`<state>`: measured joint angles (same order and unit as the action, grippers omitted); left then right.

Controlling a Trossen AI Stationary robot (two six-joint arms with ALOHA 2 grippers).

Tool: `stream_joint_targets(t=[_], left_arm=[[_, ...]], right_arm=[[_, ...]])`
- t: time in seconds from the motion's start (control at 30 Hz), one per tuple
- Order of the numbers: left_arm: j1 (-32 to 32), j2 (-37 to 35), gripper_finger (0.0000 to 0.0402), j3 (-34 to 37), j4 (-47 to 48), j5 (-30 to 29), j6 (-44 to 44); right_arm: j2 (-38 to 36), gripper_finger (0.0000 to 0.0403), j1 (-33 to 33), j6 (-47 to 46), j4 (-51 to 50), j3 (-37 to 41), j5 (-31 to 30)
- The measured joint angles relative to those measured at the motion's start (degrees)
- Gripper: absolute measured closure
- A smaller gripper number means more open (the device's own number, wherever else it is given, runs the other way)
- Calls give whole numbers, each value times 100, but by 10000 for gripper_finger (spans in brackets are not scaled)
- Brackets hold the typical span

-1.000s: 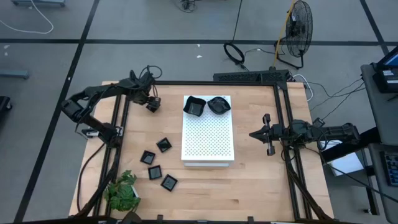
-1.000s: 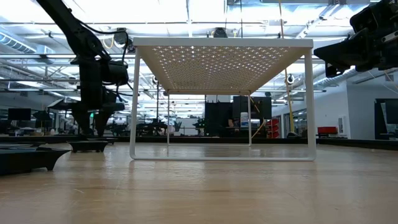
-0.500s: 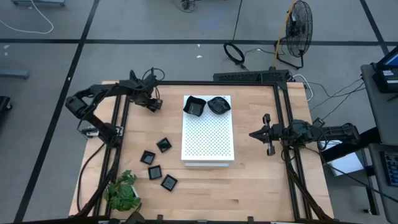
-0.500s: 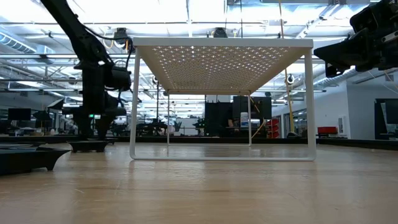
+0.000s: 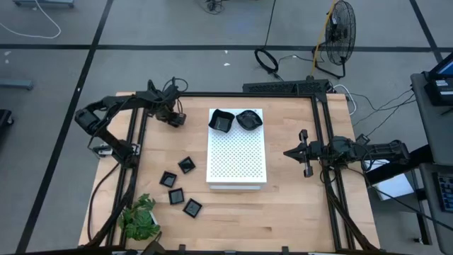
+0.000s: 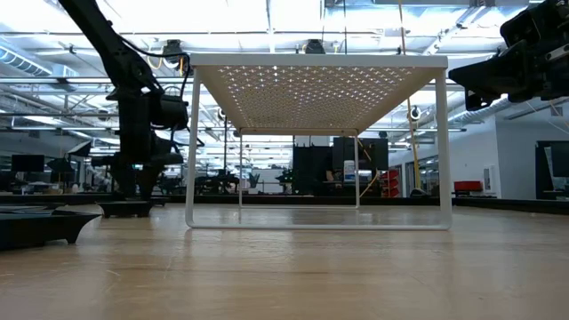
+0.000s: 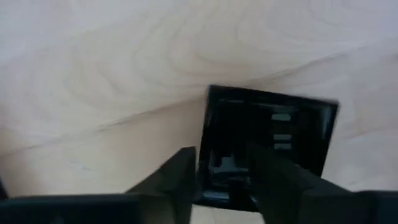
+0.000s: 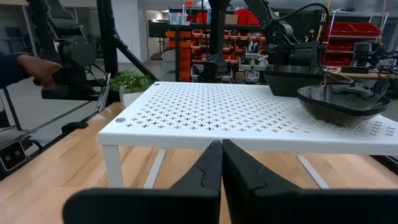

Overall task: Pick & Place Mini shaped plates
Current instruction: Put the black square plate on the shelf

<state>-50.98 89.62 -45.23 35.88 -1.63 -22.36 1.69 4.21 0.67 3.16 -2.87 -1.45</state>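
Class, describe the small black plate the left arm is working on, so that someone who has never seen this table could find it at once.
Start at the white perforated board in the middle of the wooden table. Go toward the table's far left corner, where the left tool straddles one rim of a square black plate. Unlike the four square plates grouped nearer the plant, it lies alone.

Bright overhead lighting; left wrist view is blurred.
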Motion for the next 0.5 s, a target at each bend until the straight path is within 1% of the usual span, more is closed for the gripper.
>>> stream_joint_targets(t=[0.13, 0.3, 0.37, 0.5], left_arm=[[0, -4, 327, 0, 4, 18, -7], [0, -20, 389, -7, 4, 60, -17], [0, -86, 394, -7, 13, 144, -25], [62, -486, 382, -4, 22, 298, -84]], right_arm=[[0, 403, 1, 0, 1, 1, 0], [-1, 403, 0, 1, 1, 1, 0], [0, 403, 0, 0, 2, 2, 0], [-1, 403, 0, 1, 2, 1, 0]])
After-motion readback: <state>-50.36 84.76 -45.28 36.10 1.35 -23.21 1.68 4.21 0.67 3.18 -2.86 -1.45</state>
